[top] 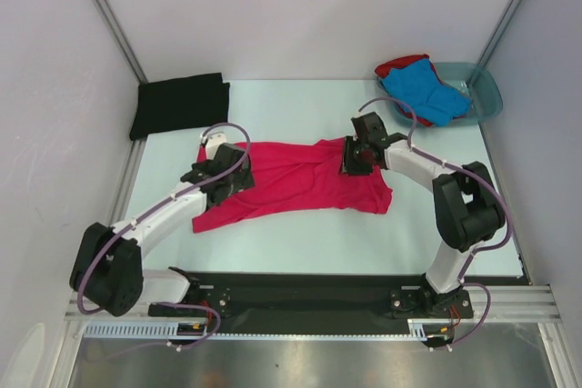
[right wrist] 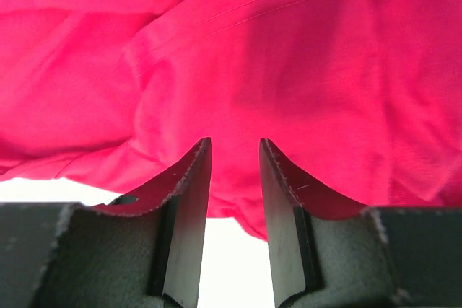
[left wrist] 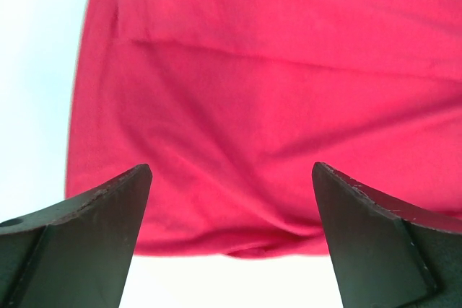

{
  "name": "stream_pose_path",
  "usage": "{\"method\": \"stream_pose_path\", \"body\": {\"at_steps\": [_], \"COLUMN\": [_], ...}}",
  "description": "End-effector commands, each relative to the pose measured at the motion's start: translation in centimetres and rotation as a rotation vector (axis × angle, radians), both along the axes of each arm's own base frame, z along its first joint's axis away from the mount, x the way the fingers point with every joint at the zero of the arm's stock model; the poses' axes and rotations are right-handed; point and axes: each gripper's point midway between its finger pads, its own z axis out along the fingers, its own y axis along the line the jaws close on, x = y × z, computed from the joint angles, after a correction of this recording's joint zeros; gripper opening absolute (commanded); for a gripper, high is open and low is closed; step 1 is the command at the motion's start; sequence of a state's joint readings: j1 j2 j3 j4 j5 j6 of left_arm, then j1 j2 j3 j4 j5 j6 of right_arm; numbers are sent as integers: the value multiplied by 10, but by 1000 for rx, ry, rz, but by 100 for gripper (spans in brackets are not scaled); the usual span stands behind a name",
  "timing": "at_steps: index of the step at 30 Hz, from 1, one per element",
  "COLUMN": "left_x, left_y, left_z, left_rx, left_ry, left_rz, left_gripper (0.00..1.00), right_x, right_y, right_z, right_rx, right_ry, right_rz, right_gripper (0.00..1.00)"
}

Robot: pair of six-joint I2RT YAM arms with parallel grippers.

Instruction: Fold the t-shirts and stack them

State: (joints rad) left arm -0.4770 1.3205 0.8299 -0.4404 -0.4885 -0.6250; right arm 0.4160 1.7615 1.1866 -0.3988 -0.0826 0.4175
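A magenta-pink t-shirt [top: 300,184] lies spread and rumpled across the middle of the table. My left gripper [top: 238,174] stands over its left end, jaws wide open with nothing between them. In the left wrist view the gripper [left wrist: 231,171] frames the shirt's [left wrist: 253,84] near hem. My right gripper [top: 356,159] sits over the shirt's right part. Its jaws [right wrist: 234,142] stand a narrow gap apart, tips at the cloth [right wrist: 253,55], with table showing between them. A black t-shirt [top: 179,104] lies folded at the back left. Blue [top: 423,90] and red [top: 398,64] t-shirts lie bunched in the basin.
The translucent teal basin [top: 486,93] stands at the back right corner. Grey walls close in on the left and right sides. A black rail [top: 300,295] with the arm bases runs along the near edge.
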Motion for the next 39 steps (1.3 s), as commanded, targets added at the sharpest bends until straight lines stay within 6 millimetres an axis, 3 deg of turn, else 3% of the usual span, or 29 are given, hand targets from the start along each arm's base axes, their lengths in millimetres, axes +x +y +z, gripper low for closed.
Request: {"method": "stream_pose_path", "body": {"at_steps": [1, 2, 3, 6, 10, 17, 22, 31, 35, 39], "left_x": [-27, -33, -47, -69, -92, -114, -131, -125, -119, -115], "left_y": [0, -1, 5, 5, 16, 41, 51, 36, 41, 46], "left_z": [-9, -6, -19, -28, -30, -27, -39, -50, -52, -56], "left_rx": [-75, -120, -120, -200, -226, -196, -189, -292, -300, -300], "left_ry": [52, 34, 65, 72, 75, 64, 106, 99, 44, 6], "left_rz": [7, 34, 46, 76, 142, 251, 336, 371, 404, 431], "left_gripper": [100, 100, 100, 100, 100, 100, 100, 100, 99, 92], "right_x": [-12, -18, -25, -44, -53, -64, -67, -68, -69, -69], "right_y": [26, 32, 42, 67, 92, 125, 139, 146, 142, 139], "right_z": [30, 31, 33, 34, 36, 43, 45, 46, 45, 43], "right_rx": [82, 84, 88, 116, 141, 171, 182, 177, 154, 138], "right_ry": [-35, -33, -35, -18, -6, -11, -12, -17, -17, -18], "right_rz": [86, 105, 135, 204, 260, 328, 353, 380, 387, 393], "right_gripper": [38, 39, 39, 39, 39, 40, 39, 39, 39, 39]}}
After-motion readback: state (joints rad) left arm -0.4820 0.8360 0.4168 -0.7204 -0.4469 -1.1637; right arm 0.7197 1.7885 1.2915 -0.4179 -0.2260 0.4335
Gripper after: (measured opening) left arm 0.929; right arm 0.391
